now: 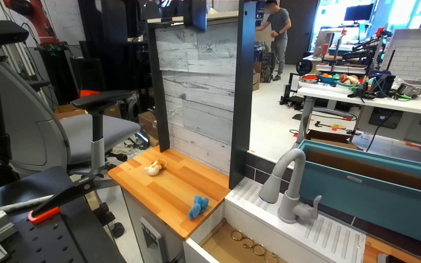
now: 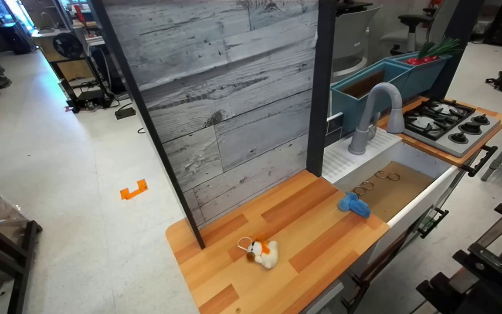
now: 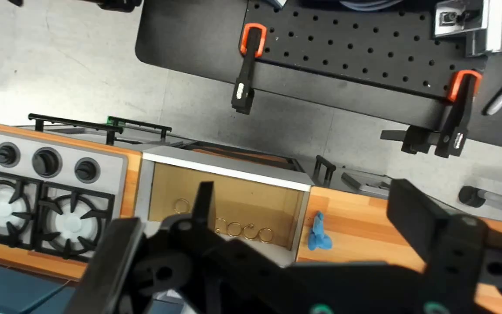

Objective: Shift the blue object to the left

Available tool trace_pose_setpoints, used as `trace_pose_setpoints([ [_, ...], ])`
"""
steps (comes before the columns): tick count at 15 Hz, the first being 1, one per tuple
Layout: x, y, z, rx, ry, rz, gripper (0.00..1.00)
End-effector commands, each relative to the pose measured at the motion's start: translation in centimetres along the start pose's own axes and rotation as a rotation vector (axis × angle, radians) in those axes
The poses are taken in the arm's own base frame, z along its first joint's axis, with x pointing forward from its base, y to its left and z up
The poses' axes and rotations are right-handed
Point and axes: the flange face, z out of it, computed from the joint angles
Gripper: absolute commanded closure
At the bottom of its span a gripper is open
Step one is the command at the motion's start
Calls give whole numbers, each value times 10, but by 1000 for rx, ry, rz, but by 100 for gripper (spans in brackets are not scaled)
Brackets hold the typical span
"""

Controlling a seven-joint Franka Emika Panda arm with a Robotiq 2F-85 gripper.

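Observation:
The blue object (image 1: 198, 207) is a small, soft-looking, lumpy blue piece. It lies on the wooden counter (image 1: 174, 190) close to the edge beside the sink. It also shows in an exterior view (image 2: 354, 205) and in the wrist view (image 3: 319, 233). My gripper (image 3: 304, 192) shows in the wrist view, its fingers wide apart with nothing between them. The blue object appears in the gap between the fingers in that view, but lies well beyond the fingertips and is not touched. The gripper is out of sight in one of the exterior views.
A small cream plush (image 2: 266, 254) with an orange patch lies on the same counter. The sink (image 2: 425, 196) with metal rings and a grey faucet (image 1: 287, 190) adjoins the counter. A grey plank wall (image 1: 199, 91) rises behind it. A stove (image 2: 451, 124) and teal bin (image 1: 371, 190) stand beyond.

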Motion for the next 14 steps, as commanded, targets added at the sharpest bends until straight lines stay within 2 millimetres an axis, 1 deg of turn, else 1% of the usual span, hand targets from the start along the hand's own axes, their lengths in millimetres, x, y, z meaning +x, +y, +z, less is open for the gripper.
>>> trace_pose_setpoints([
  [1,61,-8,43,29,-48,29,0],
  [4,102,-13,92,65,-73,64,0],
  [7,135,-16,134,69,-75,72,0],
  [8,145,-17,149,61,-61,73,0],
  [11,170,-21,185,55,4,74,0],
  [14,192,-32,220,55,68,53,0],
])
